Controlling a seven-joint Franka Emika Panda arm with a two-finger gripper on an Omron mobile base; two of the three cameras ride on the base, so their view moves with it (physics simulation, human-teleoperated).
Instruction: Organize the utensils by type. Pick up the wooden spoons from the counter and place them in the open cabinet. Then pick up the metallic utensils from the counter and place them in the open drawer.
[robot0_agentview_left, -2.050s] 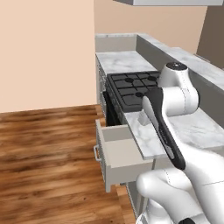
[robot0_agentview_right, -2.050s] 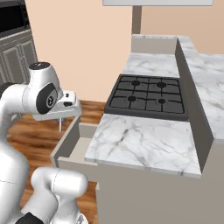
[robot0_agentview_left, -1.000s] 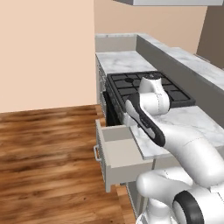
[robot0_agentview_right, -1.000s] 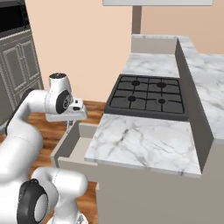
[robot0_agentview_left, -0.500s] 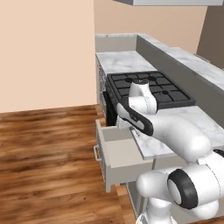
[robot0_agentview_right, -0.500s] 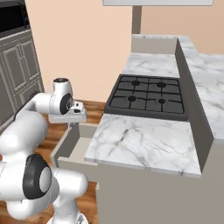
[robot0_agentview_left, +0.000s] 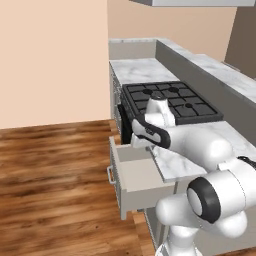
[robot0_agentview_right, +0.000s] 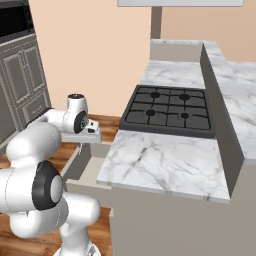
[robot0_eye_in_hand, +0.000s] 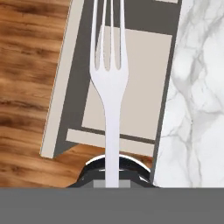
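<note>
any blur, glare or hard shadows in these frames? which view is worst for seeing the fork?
Hand view: sharp, flat light, pale fork in crisp close-up over the open drawer, no glare. Left base view: even render light, soft shading inside the drawer, the gripper mostly hides the fork. Right base view: clean, no blur; fork too small to make out there, so worst.

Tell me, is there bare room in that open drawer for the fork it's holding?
Yes. The gripper, shut on the fork, hangs over the drawer, whose pale floor looks bare between its grey walls. The counter between stove and drawer is also free. It is tightest beside the counter edge.
</note>
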